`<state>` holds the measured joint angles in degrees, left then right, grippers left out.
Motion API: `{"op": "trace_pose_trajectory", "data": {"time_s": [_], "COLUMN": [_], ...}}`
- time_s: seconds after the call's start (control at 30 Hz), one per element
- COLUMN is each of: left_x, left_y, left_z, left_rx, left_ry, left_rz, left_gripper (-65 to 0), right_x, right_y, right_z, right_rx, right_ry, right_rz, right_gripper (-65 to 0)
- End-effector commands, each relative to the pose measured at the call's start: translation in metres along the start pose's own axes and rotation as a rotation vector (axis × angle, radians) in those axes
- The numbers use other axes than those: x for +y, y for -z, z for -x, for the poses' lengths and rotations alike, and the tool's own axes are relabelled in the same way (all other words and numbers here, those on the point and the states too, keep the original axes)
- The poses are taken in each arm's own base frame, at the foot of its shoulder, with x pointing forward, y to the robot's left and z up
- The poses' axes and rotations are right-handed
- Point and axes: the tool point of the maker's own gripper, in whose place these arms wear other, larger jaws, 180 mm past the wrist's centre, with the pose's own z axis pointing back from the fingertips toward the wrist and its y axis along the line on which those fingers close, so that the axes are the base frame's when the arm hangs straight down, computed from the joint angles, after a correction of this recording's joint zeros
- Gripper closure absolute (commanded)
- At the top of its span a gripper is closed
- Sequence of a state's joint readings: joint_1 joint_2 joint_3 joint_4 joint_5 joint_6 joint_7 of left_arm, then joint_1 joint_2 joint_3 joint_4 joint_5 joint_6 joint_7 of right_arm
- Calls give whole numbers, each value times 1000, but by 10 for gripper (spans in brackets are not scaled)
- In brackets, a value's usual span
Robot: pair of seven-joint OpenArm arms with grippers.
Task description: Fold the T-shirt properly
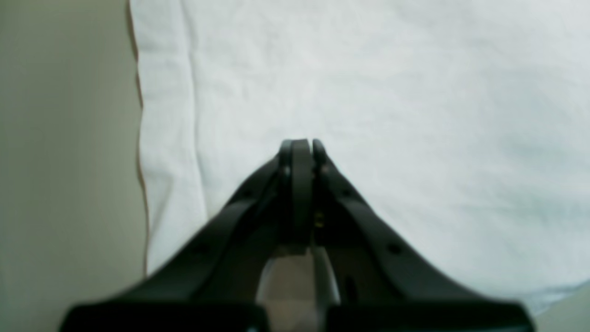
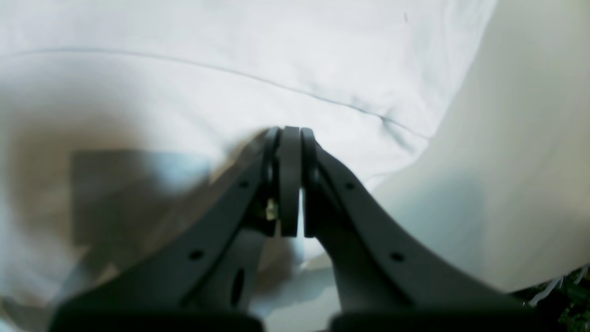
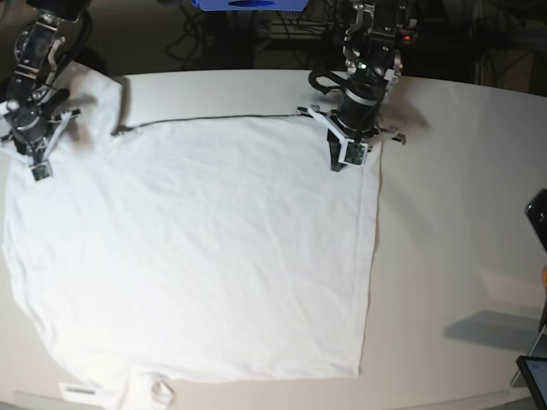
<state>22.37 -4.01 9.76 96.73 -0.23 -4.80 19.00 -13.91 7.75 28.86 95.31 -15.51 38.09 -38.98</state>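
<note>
The white T-shirt [image 3: 205, 248] lies spread flat on the table, with its hemmed edge [image 1: 166, 138] on the base view's right and a sleeve [image 3: 94, 94] at the far left. My left gripper [image 1: 302, 144] is shut, its tips above the cloth near the shirt's far right corner [image 3: 339, 161]. No cloth shows between its fingers. My right gripper [image 2: 289, 131] is shut at the far left sleeve area [image 3: 38, 166]. Cloth bulges up blurred against its left finger [image 2: 230, 193], and a seam [image 2: 276, 87] runs ahead of it. A white label [image 3: 81, 391] on the table shows at the near left.
The off-white table [image 3: 453, 239] extends to the right of the shirt. A dark device [image 3: 537, 218] and a screen corner [image 3: 534, 376] sit at the right edge. Cables and a blue box [image 3: 248, 4] lie beyond the far edge.
</note>
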Motion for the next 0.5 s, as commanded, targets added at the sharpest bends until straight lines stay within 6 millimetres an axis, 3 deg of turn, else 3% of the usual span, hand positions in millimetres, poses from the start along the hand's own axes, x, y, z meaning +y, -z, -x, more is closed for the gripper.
{"op": "trace_pose_trajectory", "data": {"time_s": [0.0, 0.27, 0.47], "left_x": [6, 41, 43], "left_y": [-3, -6, -6], "left_z": [13, 15, 16], "left_rx": [62, 67, 66], "left_ry": [21, 20, 19], "left_rz": [-12, -95, -99], "left_gripper": [0, 0, 0], "right_x": [6, 7, 8], "right_y": [-4, -11, -13], "right_z": [19, 31, 36], "right_rx": [78, 95, 106], "right_ry": [-24, 4, 2], "right_rz": [-19, -7, -9], "right_gripper": [-17, -17, -17]}}
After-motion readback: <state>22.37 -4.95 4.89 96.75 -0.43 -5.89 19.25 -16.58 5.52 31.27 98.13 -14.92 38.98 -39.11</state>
